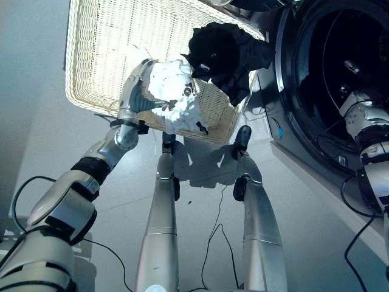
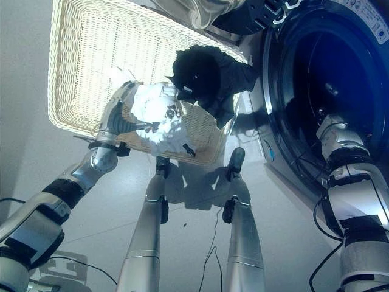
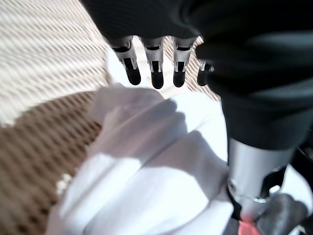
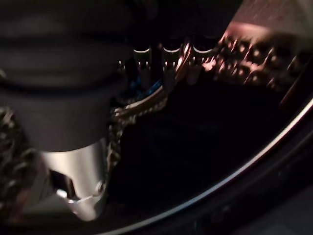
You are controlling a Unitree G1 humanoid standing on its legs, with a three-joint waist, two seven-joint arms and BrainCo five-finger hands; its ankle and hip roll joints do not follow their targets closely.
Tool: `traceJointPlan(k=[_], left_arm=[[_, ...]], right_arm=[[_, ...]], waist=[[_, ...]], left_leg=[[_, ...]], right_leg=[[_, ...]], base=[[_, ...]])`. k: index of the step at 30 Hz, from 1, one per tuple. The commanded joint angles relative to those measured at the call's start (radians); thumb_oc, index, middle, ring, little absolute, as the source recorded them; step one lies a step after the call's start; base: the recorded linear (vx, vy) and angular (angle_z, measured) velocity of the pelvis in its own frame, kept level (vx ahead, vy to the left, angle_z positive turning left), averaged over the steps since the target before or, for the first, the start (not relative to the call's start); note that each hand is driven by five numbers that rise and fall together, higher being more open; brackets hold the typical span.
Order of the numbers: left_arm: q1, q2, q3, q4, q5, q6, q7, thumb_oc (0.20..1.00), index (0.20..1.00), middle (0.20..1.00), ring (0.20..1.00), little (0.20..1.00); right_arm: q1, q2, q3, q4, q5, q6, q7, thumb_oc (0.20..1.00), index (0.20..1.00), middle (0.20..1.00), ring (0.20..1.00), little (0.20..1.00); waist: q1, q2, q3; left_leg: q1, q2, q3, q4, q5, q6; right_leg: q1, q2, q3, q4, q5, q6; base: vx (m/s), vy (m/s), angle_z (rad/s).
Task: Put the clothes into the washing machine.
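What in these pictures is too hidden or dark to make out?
- Right robot hand: inside the washing machine, too dark in the right wrist view to tell its grip.
- Drum contents: lost in shadow in both eye views.
- Left robot hand: not hidden, open beside the white cloth in the eye views.
- Black garment drapes over the basket rim.

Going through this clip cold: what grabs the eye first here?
The left hand stands out, open beside a bright white garment at the near rim of the wicker basket. A black garment hangs over the basket's corner nearest the washing machine. The right arm reaches into the machine's dark drum.
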Motion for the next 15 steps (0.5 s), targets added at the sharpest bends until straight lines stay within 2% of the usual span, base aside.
traceJointPlan(k=[1, 3, 4, 7, 8, 11, 12, 14, 15], left_arm=[[0.025, -0.022, 0.053, -0.039, -0.032, -0.054, -0.041, 1.000, 1.000, 1.000, 1.000, 1.000], [0.025, -0.022, 0.053, -0.039, -0.032, -0.054, -0.041, 1.000, 1.000, 1.000, 1.000, 1.000], [0.028, -0.024, 0.038, -0.066, -0.053, -0.065, -0.099, 1.000, 1.000, 1.000, 1.000, 1.000], [0.028, -0.024, 0.038, -0.066, -0.053, -0.065, -0.099, 1.000, 1.000, 1.000, 1.000, 1.000], [0.054, -0.034, 0.017, -0.111, -0.098, -0.060, -0.173, 1.000, 1.000, 1.000, 1.000, 1.000], [0.054, -0.034, 0.017, -0.111, -0.098, -0.060, -0.173, 1.000, 1.000, 1.000, 1.000, 1.000], [0.056, -0.050, -0.010, -0.118, -0.084, 0.002, -0.240, 1.000, 1.000, 1.000, 1.000, 1.000], [0.056, -0.050, -0.010, -0.118, -0.084, 0.002, -0.240, 1.000, 1.000, 1.000, 1.000, 1.000], [0.039, -0.045, -0.040, -0.103, -0.048, 0.073, -0.321, 1.000, 1.000, 1.000, 1.000, 1.000]], right_arm=[[-0.005, -0.090, 0.057, 0.000, -0.062, -0.016, -0.038, 1.000, 1.000, 1.000, 1.000, 1.000], [-0.005, -0.090, 0.057, 0.000, -0.062, -0.016, -0.038, 1.000, 1.000, 1.000, 1.000, 1.000], [0.019, -0.075, 0.047, -0.021, -0.081, -0.019, -0.049, 1.000, 1.000, 1.000, 1.000, 1.000], [0.019, -0.075, 0.047, -0.021, -0.081, -0.019, -0.049, 1.000, 1.000, 1.000, 1.000, 1.000], [0.055, -0.045, 0.025, -0.034, -0.086, -0.032, -0.049, 1.000, 1.000, 1.000, 1.000, 1.000], [0.055, -0.045, 0.025, -0.034, -0.086, -0.032, -0.049, 1.000, 1.000, 1.000, 1.000, 1.000], [0.076, -0.016, 0.014, -0.044, -0.085, -0.045, -0.041, 1.000, 1.000, 1.000, 1.000, 1.000], [0.076, -0.016, 0.014, -0.044, -0.085, -0.045, -0.041, 1.000, 1.000, 1.000, 1.000, 1.000], [0.075, -0.005, 0.017, -0.057, -0.086, -0.049, -0.033, 1.000, 1.000, 1.000, 1.000, 1.000]], waist=[[-0.027, 0.078, -0.021], [-0.027, 0.078, -0.021], [-0.029, 0.081, -0.021], [-0.029, 0.081, -0.021], [-0.029, 0.086, -0.021], [-0.029, 0.086, -0.021], [-0.034, 0.079, -0.021], [-0.034, 0.079, -0.021], [-0.042, 0.075, -0.021]], left_leg=[[0.003, -0.099, 0.005, 0.012, -0.040, 0.087], [0.003, -0.099, 0.005, 0.012, -0.040, 0.087], [0.000, -0.101, 0.008, 0.011, -0.041, 0.088], [0.000, -0.101, 0.008, 0.011, -0.041, 0.088], [-0.007, -0.103, 0.008, 0.014, -0.044, 0.090], [-0.007, -0.103, 0.008, 0.014, -0.044, 0.090], [-0.012, -0.102, 0.010, 0.012, -0.046, 0.091], [-0.012, -0.102, 0.010, 0.012, -0.046, 0.091], [-0.012, -0.100, 0.014, 0.010, -0.046, 0.091]], right_leg=[[0.026, 0.056, -0.079, 0.000, 0.007, 0.075], [0.026, 0.056, -0.079, 0.000, 0.007, 0.075], [0.021, 0.058, -0.077, -0.003, 0.010, 0.076], [0.021, 0.058, -0.077, -0.003, 0.010, 0.076], [0.012, 0.059, -0.075, -0.002, 0.013, 0.078], [0.012, 0.059, -0.075, -0.002, 0.013, 0.078], [0.008, 0.060, -0.074, -0.007, 0.020, 0.081], [0.008, 0.060, -0.074, -0.007, 0.020, 0.081], [0.007, 0.064, -0.070, -0.012, 0.027, 0.083]], base=[[0.00, 0.000, 0.00], [0.00, 0.000, 0.00], [0.00, 0.000, 0.00], [0.00, 0.000, 0.00], [0.00, 0.000, 0.00], [0.00, 0.000, 0.00], [0.00, 0.000, 0.00], [0.00, 0.000, 0.00], [0.00, 0.000, 0.00]])
